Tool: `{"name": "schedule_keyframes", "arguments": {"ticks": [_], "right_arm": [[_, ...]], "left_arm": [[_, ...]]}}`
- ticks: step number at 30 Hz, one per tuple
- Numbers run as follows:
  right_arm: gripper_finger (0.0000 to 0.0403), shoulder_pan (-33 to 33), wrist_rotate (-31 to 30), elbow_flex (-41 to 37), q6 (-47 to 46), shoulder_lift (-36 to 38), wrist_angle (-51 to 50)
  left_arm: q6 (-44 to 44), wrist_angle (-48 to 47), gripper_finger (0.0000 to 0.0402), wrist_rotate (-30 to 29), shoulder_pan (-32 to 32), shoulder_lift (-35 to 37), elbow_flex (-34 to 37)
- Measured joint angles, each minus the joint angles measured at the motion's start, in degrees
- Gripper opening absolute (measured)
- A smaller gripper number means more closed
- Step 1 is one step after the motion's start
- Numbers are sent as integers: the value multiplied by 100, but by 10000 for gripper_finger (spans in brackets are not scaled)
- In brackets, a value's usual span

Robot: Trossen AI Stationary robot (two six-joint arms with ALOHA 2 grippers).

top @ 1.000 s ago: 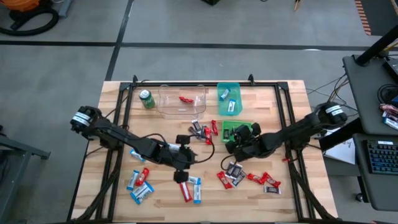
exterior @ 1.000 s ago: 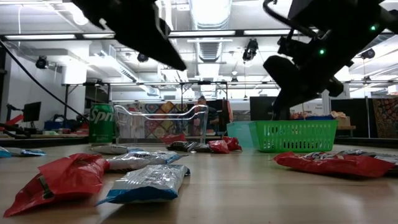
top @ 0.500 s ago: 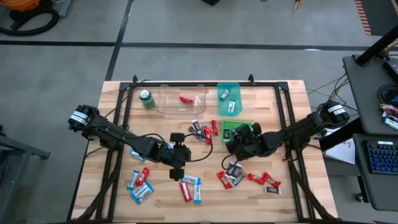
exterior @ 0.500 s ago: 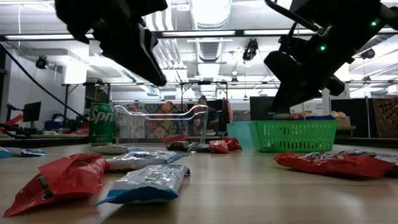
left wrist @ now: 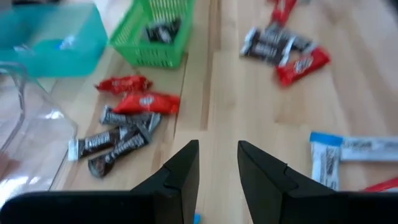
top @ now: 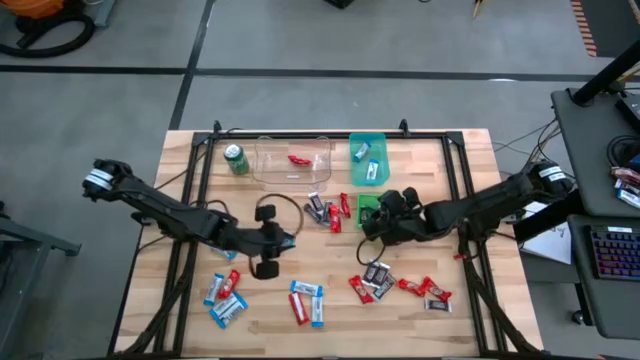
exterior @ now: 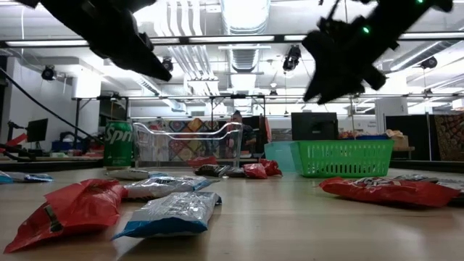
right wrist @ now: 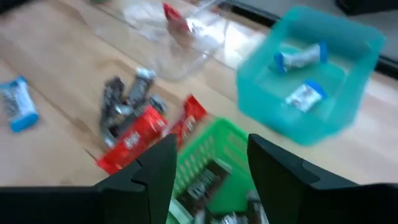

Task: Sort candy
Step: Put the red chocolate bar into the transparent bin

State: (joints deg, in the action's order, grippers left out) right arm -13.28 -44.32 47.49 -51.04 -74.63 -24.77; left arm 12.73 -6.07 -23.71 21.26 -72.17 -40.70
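Candy lies scattered over the wooden desk (top: 455,180), with part of it already in three containers along the far side. The clear plastic bin (top: 292,162) holds one red bar (top: 298,158), the teal bin (top: 367,158) holds two light blue-and-white bars (right wrist: 300,55), and the green basket (top: 372,205) holds dark brown bars (right wrist: 203,181). A green drink can (top: 236,159) stands just beside the clear bin. Between the clear bin and the green basket sits a loose cluster of dark and red bars (top: 328,210). Near the front edge, a group of blue-and-white and red bars (top: 224,294) lies on the left, another three lie toward the middle, and a mix of dark and red bars (top: 398,285) lies on the right. The left gripper (top: 266,242) hangs above the desk left of centre, clear of the candy; its jaws stand slightly apart and the wrist view shows only a small blue speck low between them, so nothing can be made out in their grip. The right gripper (top: 385,207) hovers over the green basket with its jaws partly open and empty, the dark bars lying in the basket directly below them.
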Motion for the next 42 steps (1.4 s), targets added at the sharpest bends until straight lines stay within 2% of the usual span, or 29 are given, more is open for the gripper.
{"name": "schedule_keyframes", "arguments": {"ticks": [5, 10, 16, 23, 28, 42], "right_arm": [[185, 237, 487, 588, 588, -274, 21], [185, 498, 1009, 1242, 1133, -830, -39], [185, 669, 1337, 2090, 1372, -1650, -309], [185, 770, 1352, 2970, 1358, -2623, -1085], [185, 855, 1803, 3322, 1303, -3151, -1173], [184, 1142, 2346, 3549, 877, -4057, -1275]], "left_arm": [[26, 820, 92, -564, 2, 460, 634], [33, 907, 92, -1428, 0, 778, 832], [27, 775, 92, -1944, 0, 1090, 869], [24, 391, 92, -1988, 2, 1598, 867], [28, 72, 92, -1993, 2, 2007, 865], [27, -148, 92, -1988, 4, 2093, 904]]}}
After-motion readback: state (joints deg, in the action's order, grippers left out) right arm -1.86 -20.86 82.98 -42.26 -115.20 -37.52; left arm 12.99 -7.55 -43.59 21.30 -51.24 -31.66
